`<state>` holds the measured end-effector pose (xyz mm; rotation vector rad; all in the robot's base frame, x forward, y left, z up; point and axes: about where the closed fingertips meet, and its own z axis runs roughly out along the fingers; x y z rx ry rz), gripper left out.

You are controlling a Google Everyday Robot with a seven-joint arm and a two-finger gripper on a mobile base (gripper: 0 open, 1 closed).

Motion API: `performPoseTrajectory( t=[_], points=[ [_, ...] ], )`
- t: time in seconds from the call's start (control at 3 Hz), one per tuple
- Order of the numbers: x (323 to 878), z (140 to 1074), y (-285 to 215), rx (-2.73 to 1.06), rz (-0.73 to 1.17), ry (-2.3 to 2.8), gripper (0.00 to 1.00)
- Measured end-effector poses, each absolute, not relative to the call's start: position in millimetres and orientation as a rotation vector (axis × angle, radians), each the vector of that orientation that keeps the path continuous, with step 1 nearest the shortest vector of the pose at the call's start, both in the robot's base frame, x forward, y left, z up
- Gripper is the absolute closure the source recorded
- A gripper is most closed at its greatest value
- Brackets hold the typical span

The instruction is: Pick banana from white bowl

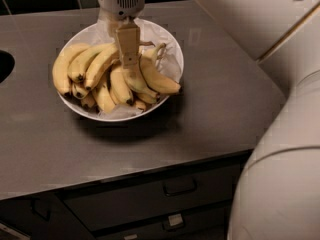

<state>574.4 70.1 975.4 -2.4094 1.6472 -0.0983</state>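
A white bowl (175,49) sits on the grey counter (225,114), with other bananas (85,66) piled at its left. The gripper (128,59) hangs over the middle, part open. The banana (159,80) lies just right of it, dark tip near the right rim.

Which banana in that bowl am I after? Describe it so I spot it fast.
On the grey counter stands the white bowl heaped with bananas, with the gripper hanging over the heap's middle. The banana is the outermost one on the picture's right, beside the gripper: longer and slimmer than the stubby ones below it, gently curved, ending in a dark tip near the rim.
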Motion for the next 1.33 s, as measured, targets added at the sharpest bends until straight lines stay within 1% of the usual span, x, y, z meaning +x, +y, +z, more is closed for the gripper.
performPoseTrajectory(
  t=[1.33],
  points=[
    [597,974,88,-2.438,-0.11,1.603,0.38]
  ],
)
